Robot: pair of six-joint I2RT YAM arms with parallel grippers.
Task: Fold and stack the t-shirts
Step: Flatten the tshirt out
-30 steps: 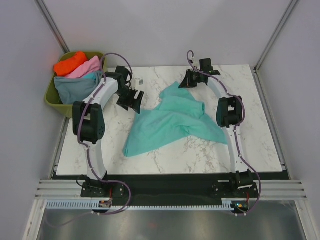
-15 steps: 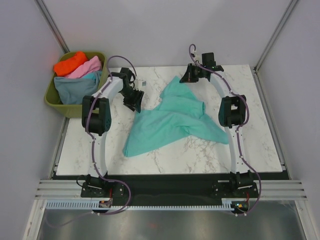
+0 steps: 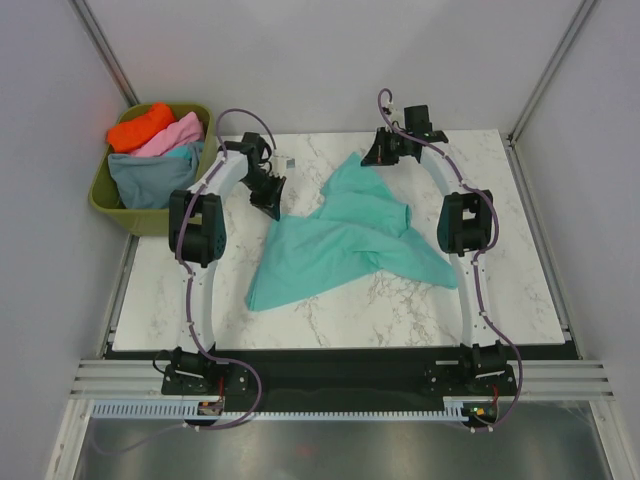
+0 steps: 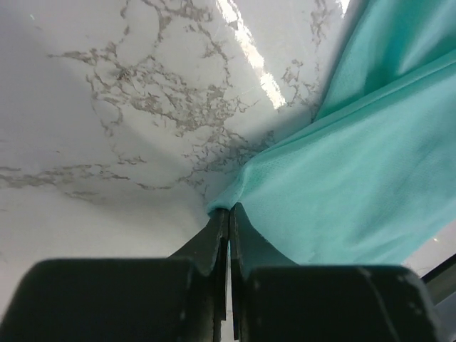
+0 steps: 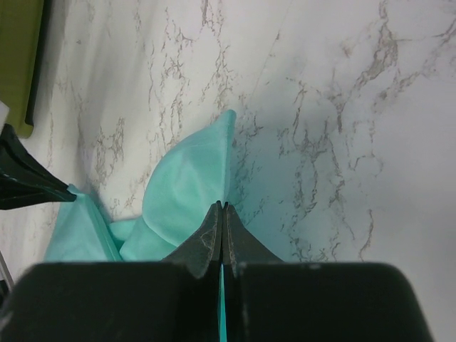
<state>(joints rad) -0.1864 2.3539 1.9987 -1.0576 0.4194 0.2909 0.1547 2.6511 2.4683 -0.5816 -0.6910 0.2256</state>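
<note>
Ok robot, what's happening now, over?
Left tool and right tool both shut on teal-green t-shirt edges. Shirt rumpled, not yet folded. Nothing blocking.

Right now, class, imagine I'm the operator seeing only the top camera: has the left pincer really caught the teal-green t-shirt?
Observer: Yes. In the left wrist view the left pincer is shut on a corner of the teal-green t-shirt.
Operator: And the other arm?
Observer: Its wrist view shows the right pincer shut too, with a thin teal edge of the shirt pinched between its fingers.
</note>
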